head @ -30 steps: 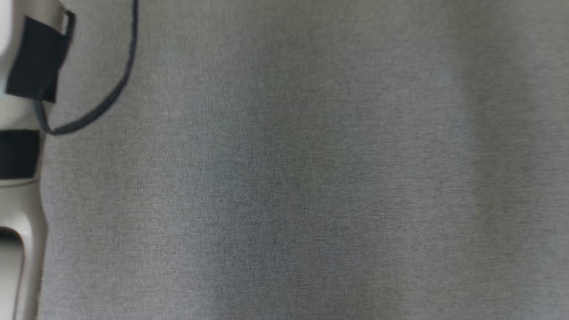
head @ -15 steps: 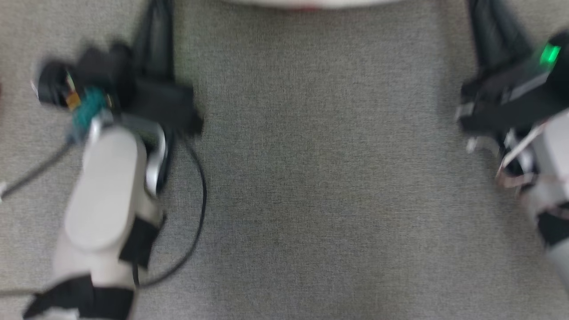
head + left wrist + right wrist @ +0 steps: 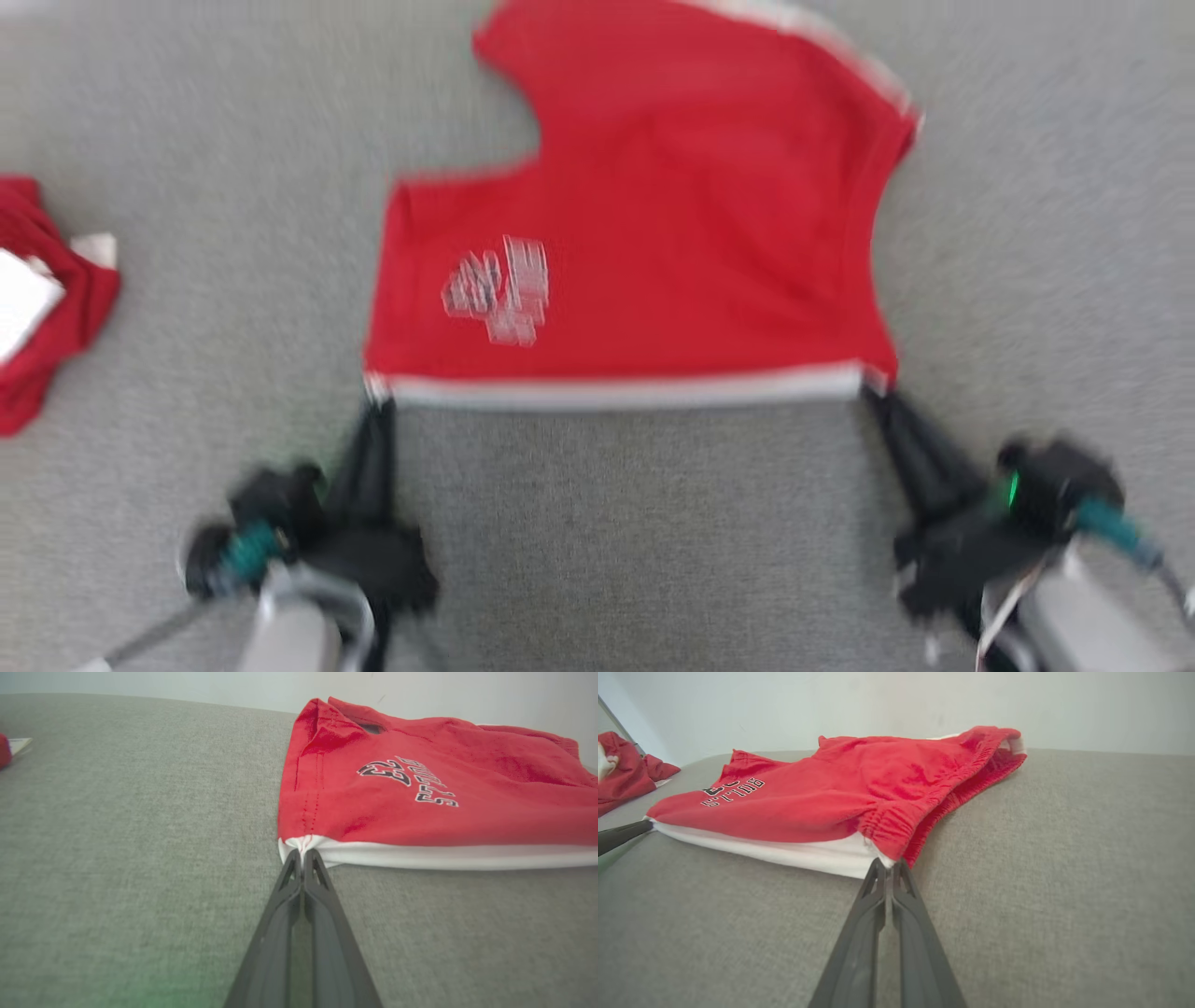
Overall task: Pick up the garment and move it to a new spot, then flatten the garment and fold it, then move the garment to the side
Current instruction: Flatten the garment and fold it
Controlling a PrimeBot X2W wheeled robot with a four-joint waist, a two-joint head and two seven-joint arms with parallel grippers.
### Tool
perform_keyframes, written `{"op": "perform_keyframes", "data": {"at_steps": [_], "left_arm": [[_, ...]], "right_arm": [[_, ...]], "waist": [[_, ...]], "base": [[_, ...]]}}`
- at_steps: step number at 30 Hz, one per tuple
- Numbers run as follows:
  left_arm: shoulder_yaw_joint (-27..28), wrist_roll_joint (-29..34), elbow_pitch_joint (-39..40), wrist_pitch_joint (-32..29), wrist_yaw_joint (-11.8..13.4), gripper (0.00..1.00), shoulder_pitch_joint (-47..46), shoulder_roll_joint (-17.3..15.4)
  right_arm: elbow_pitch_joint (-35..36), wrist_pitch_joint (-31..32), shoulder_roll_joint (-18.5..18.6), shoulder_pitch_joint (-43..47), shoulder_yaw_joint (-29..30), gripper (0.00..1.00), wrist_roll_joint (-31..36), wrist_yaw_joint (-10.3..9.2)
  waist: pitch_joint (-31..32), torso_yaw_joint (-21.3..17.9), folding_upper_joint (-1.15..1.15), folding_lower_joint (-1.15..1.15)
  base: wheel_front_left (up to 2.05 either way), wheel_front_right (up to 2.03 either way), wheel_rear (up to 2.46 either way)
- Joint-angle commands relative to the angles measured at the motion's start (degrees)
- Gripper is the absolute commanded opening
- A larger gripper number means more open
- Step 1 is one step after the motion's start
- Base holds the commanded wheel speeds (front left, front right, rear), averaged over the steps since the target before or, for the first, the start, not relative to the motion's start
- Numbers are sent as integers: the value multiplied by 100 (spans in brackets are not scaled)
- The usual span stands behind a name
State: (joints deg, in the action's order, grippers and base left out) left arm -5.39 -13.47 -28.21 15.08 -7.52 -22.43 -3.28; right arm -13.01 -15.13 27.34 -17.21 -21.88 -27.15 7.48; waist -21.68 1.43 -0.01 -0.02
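Note:
The garment (image 3: 644, 224) is a pair of red shorts with a white hem and black-and-white lettering, lying spread on the grey surface; it also appears in the left wrist view (image 3: 420, 793) and the right wrist view (image 3: 840, 798). My left gripper (image 3: 378, 401) is shut on the hem's near left corner, its tips pinching the white band (image 3: 302, 851). At the near right corner my right gripper (image 3: 873, 392) is shut on the hem (image 3: 886, 862). The left fingers (image 3: 621, 833) enter the right wrist view from the left edge.
A second crumpled red garment (image 3: 42, 299) with a white patch lies at the far left of the grey surface (image 3: 635, 523), also seen in the right wrist view (image 3: 626, 772). A pale wall (image 3: 896, 704) stands behind the surface.
The head camera has swung upward, bringing the shorts and both grippers into the picture. The arms themselves have also moved, though which way they brought the grippers cannot be told from these blurred frames.

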Motion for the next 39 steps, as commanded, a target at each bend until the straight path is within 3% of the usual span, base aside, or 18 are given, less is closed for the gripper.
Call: {"op": "perform_keyframes", "data": {"at_steps": [1, 10, 19, 28, 39], "left_arm": [[-21, -17, -36, 13, 22, 0, 152, -4], [-319, -429, 53, 16, 16, 0, 1709, -231], [-288, -664, -19, 16, 15, 0, 2571, -336], [-126, -610, 66, 16, 15, 0, 3048, -358], [-247, -315, 710, 16, 14, 0, 2765, -416]], "right_arm": [[-34, -1, -32, 151, -1, 0, 7, 4], [-335, -1, -223, 1425, -625, 0, -64, 4], [-611, 0, -262, 2058, -1115, 0, -126, 4], [-810, -1, -389, 2268, -1169, 0, -39, 4], [-1230, 0, -1032, 1625, -616, 0, 264, 4]], "waist": [[885, -97, 1, 2], [2080, -107, 1, 2], [2516, -99, 1, 2], [2566, -115, 1, 2], [2280, -218, 1, 2]], "base": [[0, 0, 0], [0, 0, 0], [0, 0, 0], [0, 0, 0], [0, 0, 0]]}}
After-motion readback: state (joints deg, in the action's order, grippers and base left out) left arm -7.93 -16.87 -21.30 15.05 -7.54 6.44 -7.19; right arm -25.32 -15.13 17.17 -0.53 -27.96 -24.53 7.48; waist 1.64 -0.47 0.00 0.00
